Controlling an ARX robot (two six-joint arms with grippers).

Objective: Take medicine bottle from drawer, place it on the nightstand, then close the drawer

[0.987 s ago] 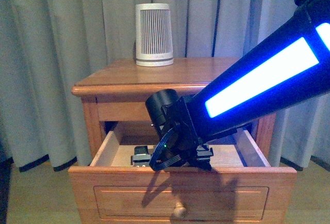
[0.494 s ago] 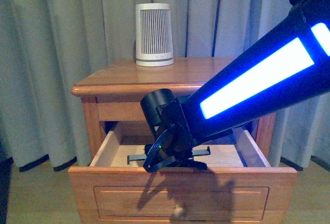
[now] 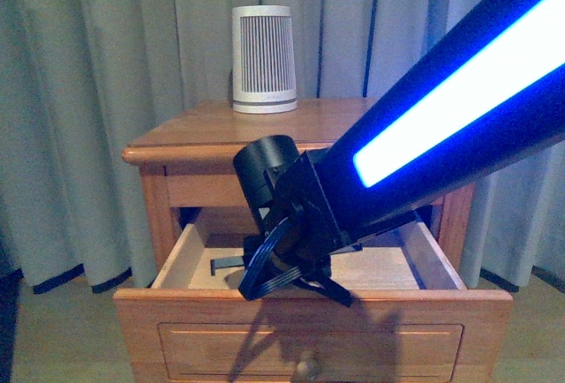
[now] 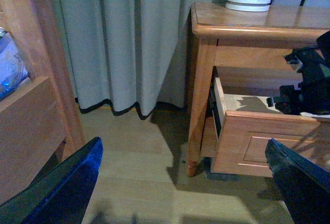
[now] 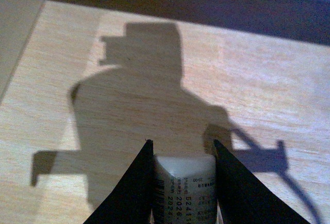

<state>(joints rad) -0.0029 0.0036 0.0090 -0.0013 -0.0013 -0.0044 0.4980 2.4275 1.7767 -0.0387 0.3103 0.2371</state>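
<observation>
1. The right arm [image 3: 459, 109] slants down from the upper right, and its wrist end dips into the open drawer [image 3: 309, 339] of the nightstand [image 3: 265, 127].
2. In the right wrist view, the right gripper [image 5: 181, 146] has its two dark fingers [image 5: 131, 193] narrowed onto the medicine bottle [image 5: 184, 188]. The white bottle with small printed text sits squarely between them, touching both.
3. So the bottle is inside the drawer, over the pale wood floor [image 5: 268, 79]. The gripper's shadow falls across the boards on the far side.
4. Whether the bottle's base rests on the floor or hangs clear of it, I cannot tell.
5. The drawer is pulled well out towards the near side, and its round knob [image 3: 307, 367] shows at the lower edge of the front panel.
6. On the nightstand top, at the far left, a ribbed white device [image 3: 264, 58] stands upright in front of the grey curtain [image 3: 88, 92].
7. The left gripper [image 4: 183, 142] hovers well above the floor [image 4: 144, 152], to the left of the nightstand, with its fingers spread wide and nothing between them.
</observation>
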